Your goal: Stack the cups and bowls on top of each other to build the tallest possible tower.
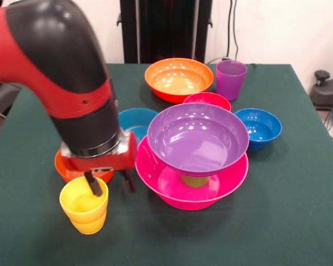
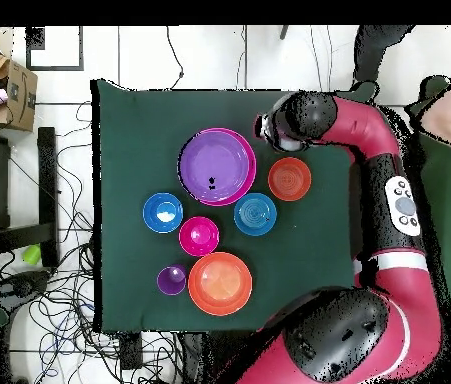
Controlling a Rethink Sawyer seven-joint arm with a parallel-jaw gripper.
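Small orange bowl (image 1: 66,169): mostly behind the hand (image 1: 109,184). Light blue bowl (image 1: 137,122): partly behind arm. Cup (image 1: 195,180) under big purple bowl (image 1: 198,136): only base shows. Yellow cup (image 1: 84,206): hidden overhead

Green table (image 1: 299,221) bearing bowls (image 1: 179,79), cups (image 1: 231,78)

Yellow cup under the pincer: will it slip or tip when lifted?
The yellow cup looks glossy, so probably slippery. One finger of the pincer is inside its rim, one outside; a wall pinch may tilt it. Likely light, thin plastic.
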